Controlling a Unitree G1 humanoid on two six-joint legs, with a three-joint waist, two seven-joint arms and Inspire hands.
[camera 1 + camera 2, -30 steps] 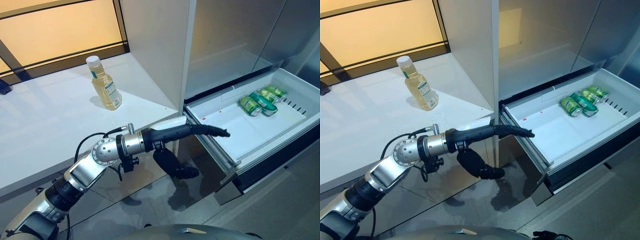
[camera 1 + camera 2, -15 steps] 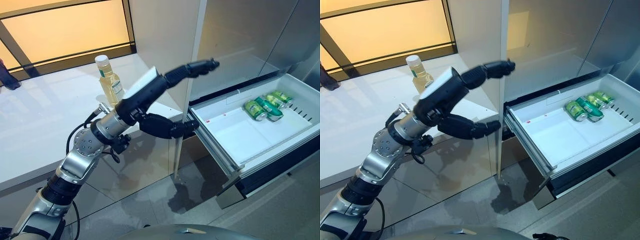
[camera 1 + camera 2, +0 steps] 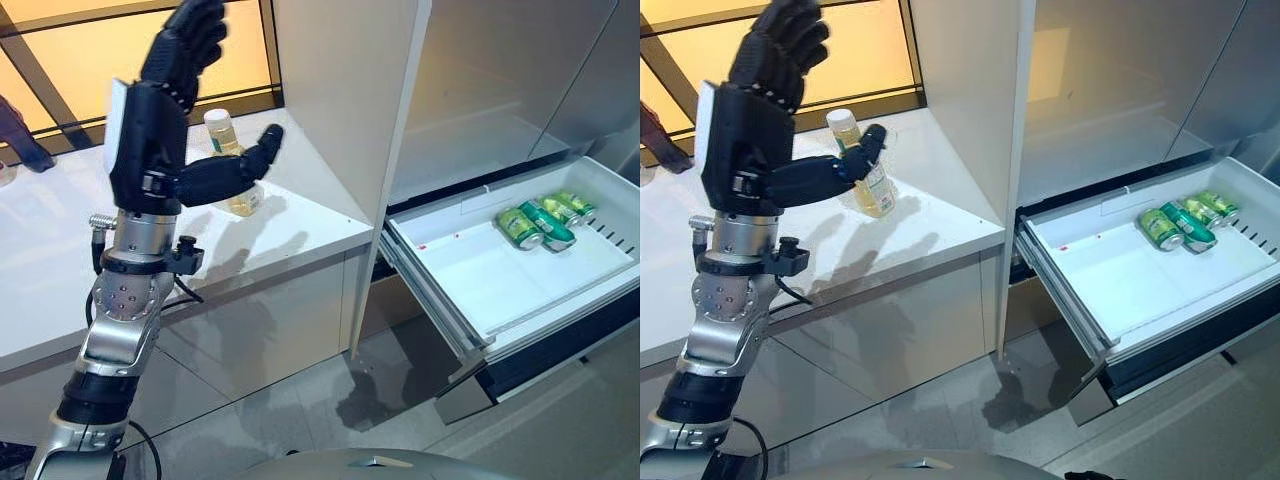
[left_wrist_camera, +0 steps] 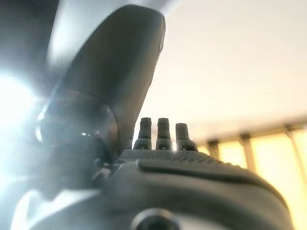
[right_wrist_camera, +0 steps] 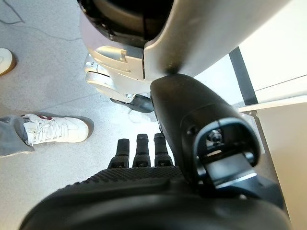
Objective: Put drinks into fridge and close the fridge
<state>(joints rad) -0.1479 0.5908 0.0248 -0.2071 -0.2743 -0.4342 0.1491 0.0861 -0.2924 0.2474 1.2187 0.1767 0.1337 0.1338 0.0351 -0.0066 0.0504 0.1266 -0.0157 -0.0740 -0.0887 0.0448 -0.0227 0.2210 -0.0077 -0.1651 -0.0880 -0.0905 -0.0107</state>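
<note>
White counter (image 3: 60, 260) carries a yellow, white-capped bottle (image 3: 868, 175); left hand (image 3: 150, 130) raised, fingers spread, empty; right hand (image 5: 144, 163) straight-fingered, empty.

A silver-grey left arm (image 3: 120, 310) of jointed metal segments is seen, topped by a dark left hand (image 3: 150, 140) with a white plate. Textured black fingers (image 5: 144, 151) are shown on the right hand (image 5: 144, 191).

Left hand (image 3: 150, 125) black, white panel on back. Bottle (image 3: 872, 185) pale yellow, white cap, green-white label. Cans (image 3: 538, 222) green. Drawer (image 3: 470, 275) white inside, dark front. Counter (image 3: 60, 260) white. Shoe (image 5: 57, 130) white, dark red trim.
</note>
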